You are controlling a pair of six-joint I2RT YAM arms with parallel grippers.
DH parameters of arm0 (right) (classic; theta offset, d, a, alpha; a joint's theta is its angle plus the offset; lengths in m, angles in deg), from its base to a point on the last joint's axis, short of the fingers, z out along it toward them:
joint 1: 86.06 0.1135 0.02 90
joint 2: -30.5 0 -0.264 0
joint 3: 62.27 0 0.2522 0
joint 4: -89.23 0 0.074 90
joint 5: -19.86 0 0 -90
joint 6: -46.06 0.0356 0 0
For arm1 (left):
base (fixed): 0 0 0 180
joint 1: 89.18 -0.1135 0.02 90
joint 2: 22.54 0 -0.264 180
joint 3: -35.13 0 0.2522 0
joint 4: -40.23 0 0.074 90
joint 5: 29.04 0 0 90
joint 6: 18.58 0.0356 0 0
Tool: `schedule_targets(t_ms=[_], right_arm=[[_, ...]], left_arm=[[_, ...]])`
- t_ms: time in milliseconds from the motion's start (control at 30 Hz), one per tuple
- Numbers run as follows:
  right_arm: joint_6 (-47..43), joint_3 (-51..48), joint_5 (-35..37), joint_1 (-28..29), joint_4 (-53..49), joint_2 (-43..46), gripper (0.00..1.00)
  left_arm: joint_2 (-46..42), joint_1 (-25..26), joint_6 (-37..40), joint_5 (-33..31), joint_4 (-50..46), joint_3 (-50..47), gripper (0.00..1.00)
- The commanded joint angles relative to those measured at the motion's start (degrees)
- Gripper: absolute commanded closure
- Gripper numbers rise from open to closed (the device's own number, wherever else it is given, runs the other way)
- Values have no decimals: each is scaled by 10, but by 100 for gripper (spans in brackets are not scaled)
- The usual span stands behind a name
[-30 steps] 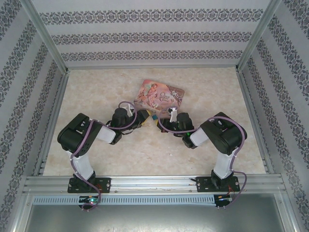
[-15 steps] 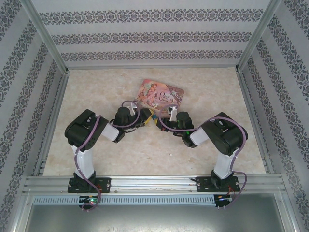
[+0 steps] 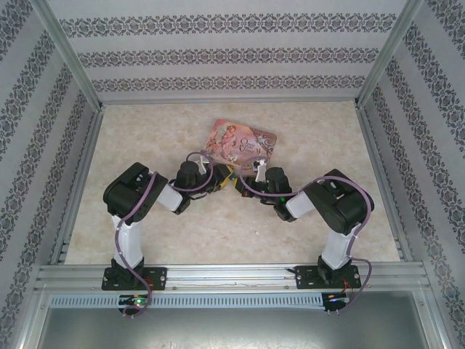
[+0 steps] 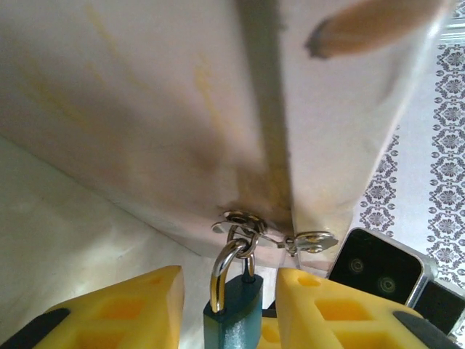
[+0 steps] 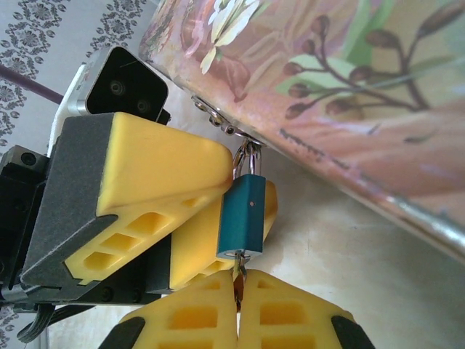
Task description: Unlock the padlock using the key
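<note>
key may slip or bend if the lock swings

the right gripper (image 5: 238, 289) is pinched tight on the key (image 5: 237, 270), which meets the bottom of the padlock (image 5: 245, 214), seemingly in the keyhole. the padlock hangs from the clasp (image 5: 218, 120) of the pink tin (image 5: 349, 87), between the parted jaws of the left gripper (image 4: 229, 282), with gaps showing each side. unbraced, the padlock may twist along with the key, so the thin key could slip out or bend.

Damask-striped walls (image 3: 232, 54), pale marbled tabletop (image 3: 145, 138)
</note>
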State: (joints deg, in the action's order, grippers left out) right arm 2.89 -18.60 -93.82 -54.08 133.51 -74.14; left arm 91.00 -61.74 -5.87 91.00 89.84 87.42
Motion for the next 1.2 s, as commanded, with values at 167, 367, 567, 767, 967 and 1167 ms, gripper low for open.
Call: schedule_targets(t_ms=[167, 367, 567, 767, 967, 1167], right_arm=[[15, 11, -28, -2, 4, 15, 100], [19, 11, -33, -3, 6, 15, 100], [22, 13, -35, -3, 10, 18, 94], [16, -2, -19, -6, 8, 33, 81], [0, -27, 11, -11, -11, 63, 66], [-39, -50, 53, -14, -66, 111, 54]], left_arm=[[4, 9, -5, 8, 29, 20, 69], [7, 13, -7, 7, 31, 23, 74], [6, 14, -7, 6, 31, 25, 81], [2, 14, -4, 1, 21, 25, 89], [-9, 14, 5, -5, 0, 28, 94], [-5, 15, 3, -8, -2, 33, 94]])
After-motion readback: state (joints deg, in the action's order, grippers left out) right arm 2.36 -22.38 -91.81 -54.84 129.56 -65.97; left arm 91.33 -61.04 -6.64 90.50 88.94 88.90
